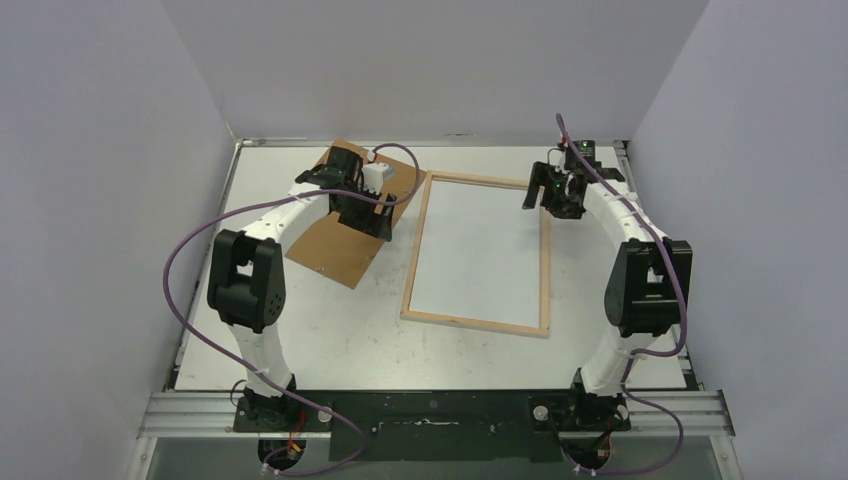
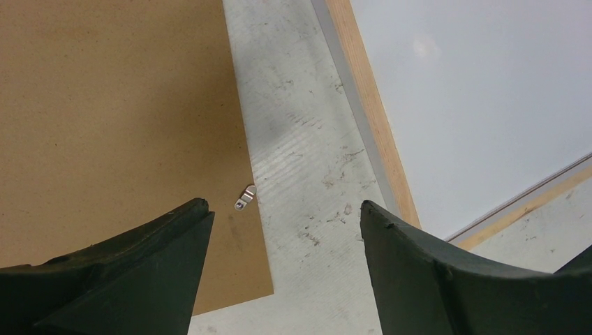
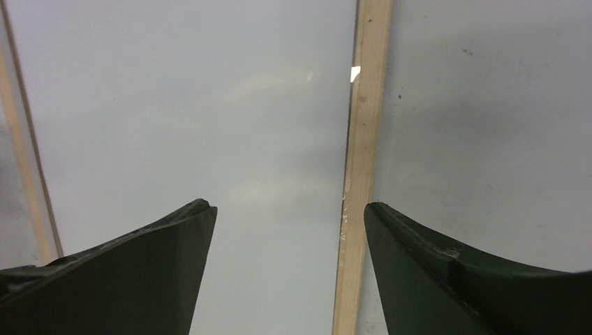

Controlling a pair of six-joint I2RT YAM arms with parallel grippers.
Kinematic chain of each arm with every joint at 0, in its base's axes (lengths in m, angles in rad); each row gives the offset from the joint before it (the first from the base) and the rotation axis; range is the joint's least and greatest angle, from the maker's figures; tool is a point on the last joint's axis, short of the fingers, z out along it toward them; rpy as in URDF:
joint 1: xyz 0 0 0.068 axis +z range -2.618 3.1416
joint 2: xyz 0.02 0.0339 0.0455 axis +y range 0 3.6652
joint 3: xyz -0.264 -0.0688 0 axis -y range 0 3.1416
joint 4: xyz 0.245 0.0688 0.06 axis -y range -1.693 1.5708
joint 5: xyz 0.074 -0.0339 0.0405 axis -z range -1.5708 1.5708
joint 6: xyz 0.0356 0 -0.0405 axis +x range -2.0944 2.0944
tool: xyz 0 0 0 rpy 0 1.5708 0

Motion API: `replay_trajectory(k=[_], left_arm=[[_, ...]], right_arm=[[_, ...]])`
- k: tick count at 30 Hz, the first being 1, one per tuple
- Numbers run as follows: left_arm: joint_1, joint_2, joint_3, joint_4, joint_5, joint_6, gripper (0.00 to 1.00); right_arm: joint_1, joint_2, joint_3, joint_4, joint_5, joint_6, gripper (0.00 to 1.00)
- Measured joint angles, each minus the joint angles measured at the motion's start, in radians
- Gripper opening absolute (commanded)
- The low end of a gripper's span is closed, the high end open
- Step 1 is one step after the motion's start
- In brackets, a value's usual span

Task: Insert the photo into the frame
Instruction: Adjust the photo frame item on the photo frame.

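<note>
The frame (image 1: 418,245), thin pale wood, lies flat in the middle of the table. Inside its bars lies the photo (image 1: 483,250), plain white back up. My right gripper (image 1: 545,195) hovers over the frame's far right corner. In the right wrist view it (image 3: 286,204) is open and empty, straddling the right bar (image 3: 363,174) with the photo (image 3: 195,105) below. My left gripper (image 1: 375,222) hangs left of the frame. In the left wrist view it (image 2: 283,206) is open and empty above the right edge of the brown backing panel, with the frame's left bar (image 2: 370,112) and the photo (image 2: 475,91) to its right.
A brown fibreboard backing panel (image 1: 345,235) lies at the back left, partly under my left arm; its edge (image 2: 119,125) carries a small metal clip (image 2: 244,197). White walls enclose the table on three sides. The arm bases stand at the near edge.
</note>
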Motion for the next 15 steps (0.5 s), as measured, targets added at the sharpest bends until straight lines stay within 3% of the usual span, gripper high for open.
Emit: replay_trajectory(k=[1, 2, 9, 15], left_arm=[[0.000, 0.000, 0.000, -0.001, 0.000, 0.000, 0.84], [0.000, 0.000, 0.000, -0.003, 0.000, 0.000, 1.00], [0.024, 0.000, 0.052, -0.062, -0.014, 0.011, 0.96], [0.156, 0.023, 0.187, -0.100, -0.040, 0.061, 0.96]], right_arm=[[0.002, 0.000, 0.001, -0.005, 0.022, 0.000, 0.79], [0.006, -0.002, 0.001, -0.008, 0.049, 0.001, 0.79], [0.034, -0.088, -0.008, 0.017, 0.116, 0.051, 0.86], [0.299, -0.150, -0.008, 0.121, 0.195, 0.143, 0.91]])
